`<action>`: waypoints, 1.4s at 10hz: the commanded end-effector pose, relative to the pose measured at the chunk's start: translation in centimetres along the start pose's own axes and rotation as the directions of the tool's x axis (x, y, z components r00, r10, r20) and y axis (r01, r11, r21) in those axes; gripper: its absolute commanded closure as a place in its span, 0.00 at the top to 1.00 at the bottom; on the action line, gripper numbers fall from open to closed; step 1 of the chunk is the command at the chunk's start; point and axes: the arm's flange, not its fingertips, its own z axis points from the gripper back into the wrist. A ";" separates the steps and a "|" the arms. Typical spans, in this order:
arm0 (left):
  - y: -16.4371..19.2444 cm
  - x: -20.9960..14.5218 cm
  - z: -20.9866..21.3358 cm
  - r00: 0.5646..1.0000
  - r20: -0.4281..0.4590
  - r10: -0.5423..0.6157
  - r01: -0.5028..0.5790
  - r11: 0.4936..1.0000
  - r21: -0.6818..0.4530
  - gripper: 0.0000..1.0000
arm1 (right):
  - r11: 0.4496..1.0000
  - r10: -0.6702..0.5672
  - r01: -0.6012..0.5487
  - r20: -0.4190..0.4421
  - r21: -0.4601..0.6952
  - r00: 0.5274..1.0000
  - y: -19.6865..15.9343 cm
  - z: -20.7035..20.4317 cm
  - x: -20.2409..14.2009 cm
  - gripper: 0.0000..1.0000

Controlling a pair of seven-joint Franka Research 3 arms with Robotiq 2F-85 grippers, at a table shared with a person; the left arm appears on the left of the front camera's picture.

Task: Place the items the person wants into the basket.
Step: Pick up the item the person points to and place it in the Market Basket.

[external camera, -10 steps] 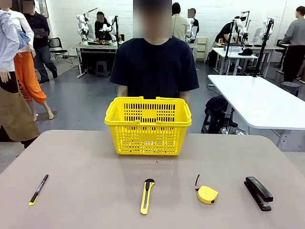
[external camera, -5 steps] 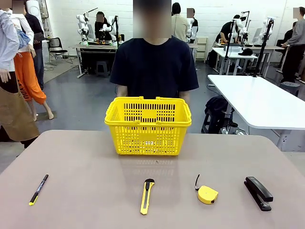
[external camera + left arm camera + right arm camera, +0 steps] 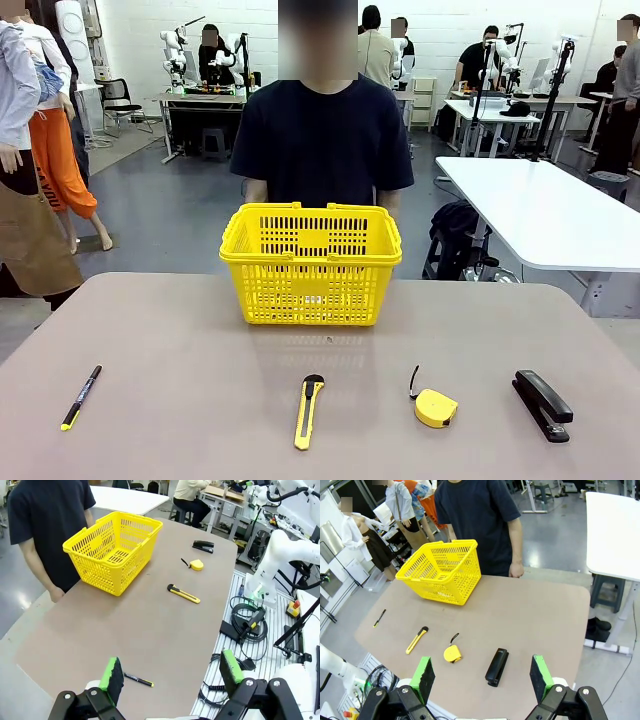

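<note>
Grey-brown tabletop [image 3: 180, 330] in a busy lab. A bright yellow slotted plastic basket [image 3: 310, 290] stands mid-frame before the dark-shirted person [image 3: 322, 140]. A yellow-and-black utility knife [image 3: 309, 411] and a small yellow tape measure [image 3: 435, 408] lie lower centre. The left gripper [image 3: 171, 669] and right gripper [image 3: 481, 674] hover high — fingers spread wide, empty.

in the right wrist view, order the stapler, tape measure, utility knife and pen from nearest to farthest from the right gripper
From the right gripper:
1. black stapler, just ahead of it
2. yellow tape measure, next along the row
3. utility knife, mid-row
4. pen, far left end of the row
</note>
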 end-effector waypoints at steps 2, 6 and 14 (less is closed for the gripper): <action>0.2 -0.1 -0.1 0.999 0.016 -0.029 0.029 1.000 -0.008 1.00 | 1.000 0.000 0.000 -0.005 0.002 1.000 0.0 -0.3 0.0 1.00; 0.2 -0.1 -0.1 0.999 0.016 -0.029 0.029 1.000 -0.008 1.00 | 1.000 0.000 0.000 -0.005 0.002 1.000 0.0 -0.3 0.0 1.00; 0.2 -0.1 -0.1 0.999 0.016 -0.029 0.029 1.000 -0.008 1.00 | 1.000 0.000 0.000 -0.005 0.002 1.000 0.0 -0.3 0.0 1.00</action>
